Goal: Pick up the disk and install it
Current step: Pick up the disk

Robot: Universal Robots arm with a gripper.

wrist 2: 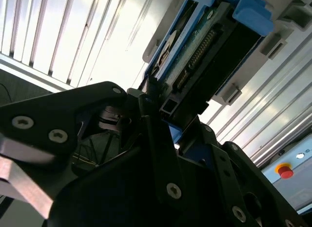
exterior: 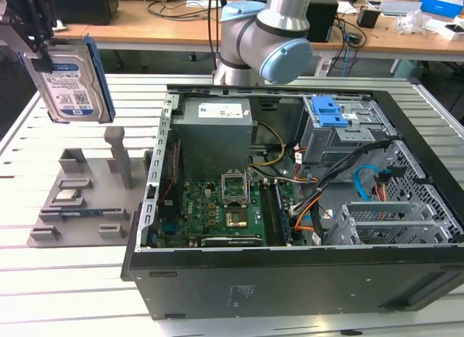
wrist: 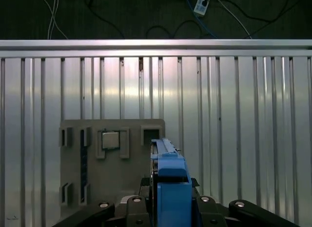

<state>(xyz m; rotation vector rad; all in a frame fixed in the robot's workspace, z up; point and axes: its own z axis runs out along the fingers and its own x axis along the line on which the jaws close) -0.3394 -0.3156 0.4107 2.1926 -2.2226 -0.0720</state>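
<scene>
The black gripper (exterior: 42,56) is clamped on the flat silver hard drive with a blue plastic frame (exterior: 72,83). It holds the drive upright in the air above the grey slotted holder (exterior: 80,199), beside the open black computer case (exterior: 290,279).

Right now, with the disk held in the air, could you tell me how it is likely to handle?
The disk is probably rigid: it hangs straight below the gripper, clamped at one end. Its metal body suggests it is heavy for its size, so it might slip in the grip. The exposed connector pins look fragile.
</scene>
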